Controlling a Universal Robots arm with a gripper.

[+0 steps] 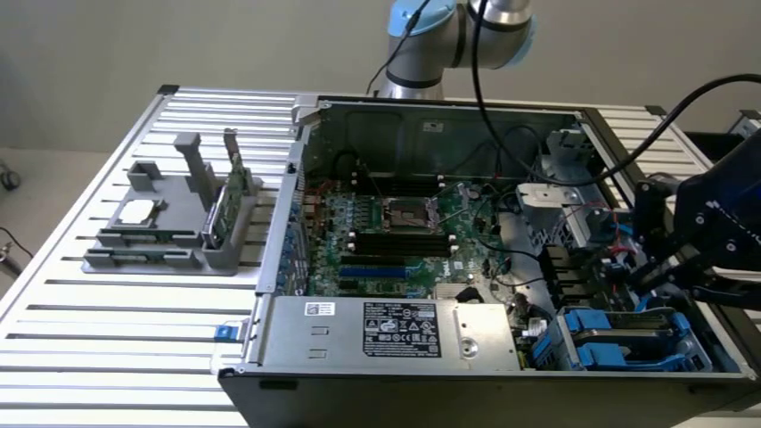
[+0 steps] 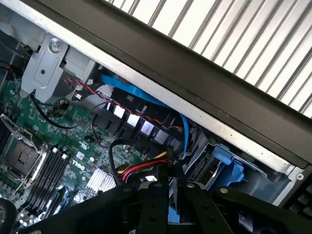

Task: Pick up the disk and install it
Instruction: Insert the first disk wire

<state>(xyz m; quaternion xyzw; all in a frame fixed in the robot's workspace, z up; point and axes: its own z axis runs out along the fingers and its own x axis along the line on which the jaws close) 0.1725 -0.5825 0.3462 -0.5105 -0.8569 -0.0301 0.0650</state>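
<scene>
**First voice:** Where is the disk?

**Second voice:** We find the disk (image 2: 173,214) in the wrist view as a thin strip of blue, edge-on, lying between the two black fingers of the gripper (image 2: 174,189). We take that strip to be its blue carrier. The label and the metal face are hidden from us.

**First voice:** And the claw?

**Second voice:** Narrow. The fingers stand close together with just that blue strip in the gap. We read this as a pinch across the disk's thin side, a hold that would let the flat body slide edge-first into a slot.

**First voice:** Where does that put it in the scene?

**Second voice:** In the exterior view the gripper (image 1: 651,278) hangs inside the open computer case (image 1: 429,111), at the corner on the exterior view's right. It is just above the drive bay with its blue brackets (image 1: 594,328). The wrist view shows those brackets close by, and a bundle of red and yellow wires (image 2: 139,169) just beside the fingers. We judge those wires are what the disk must clear.

**First voice:** And further out?

**Second voice:** The green motherboard (image 1: 393,232) fills the middle of the case, with the grey power supply (image 1: 393,330) along its near edge. Well apart, on the slatted table (image 1: 107,321) at the exterior view's left, a grey rack (image 1: 178,241) holds a small silver chip (image 1: 139,211). It also holds a thin green stick (image 1: 220,209), standing on edge.
</scene>
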